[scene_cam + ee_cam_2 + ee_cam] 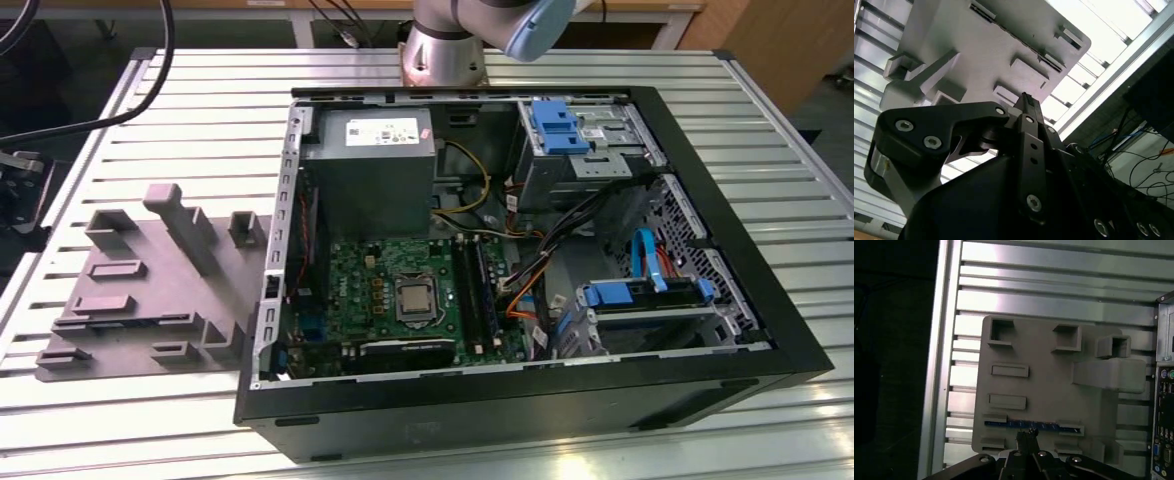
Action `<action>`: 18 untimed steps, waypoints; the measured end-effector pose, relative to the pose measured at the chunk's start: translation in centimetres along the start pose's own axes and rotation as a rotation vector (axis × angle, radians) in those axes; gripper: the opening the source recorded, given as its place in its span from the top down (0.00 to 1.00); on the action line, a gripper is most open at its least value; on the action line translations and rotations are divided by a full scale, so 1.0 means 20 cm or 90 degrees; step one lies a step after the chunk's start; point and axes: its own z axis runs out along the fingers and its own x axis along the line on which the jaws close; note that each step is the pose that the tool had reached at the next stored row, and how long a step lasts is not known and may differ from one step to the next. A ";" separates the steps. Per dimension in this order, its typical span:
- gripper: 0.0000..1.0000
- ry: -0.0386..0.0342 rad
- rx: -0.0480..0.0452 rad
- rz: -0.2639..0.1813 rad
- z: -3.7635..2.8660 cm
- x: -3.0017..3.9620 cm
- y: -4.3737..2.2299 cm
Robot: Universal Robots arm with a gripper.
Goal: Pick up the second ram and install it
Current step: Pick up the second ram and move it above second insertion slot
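hangs over the grey tray (1054, 400) with the gripper (1027, 432) pinched together on nothing. lies along one edge of that tray, between two small raised blocks, under the fingertips: the second ram (1024, 424). sits near the slatted table's (174, 110) edge at the exterior view's left, beside the open computer case (534, 400).

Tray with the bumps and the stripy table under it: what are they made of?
The grey tray looks like moulded plastic: it is matt and one even grey, and its soft-edged raised blocks seem formed in one piece with it. The table looks like metal, probably aluminium: its pale silvery slats have straight grooves and catch bright glints of light.
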 end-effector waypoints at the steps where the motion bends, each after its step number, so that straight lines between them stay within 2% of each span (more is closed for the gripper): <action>1: 0.89 0.0003 -0.0001 -0.007 0.000 0.000 0.000; 18: 0.89 0.0055 -0.0024 -0.124 0.000 0.000 0.000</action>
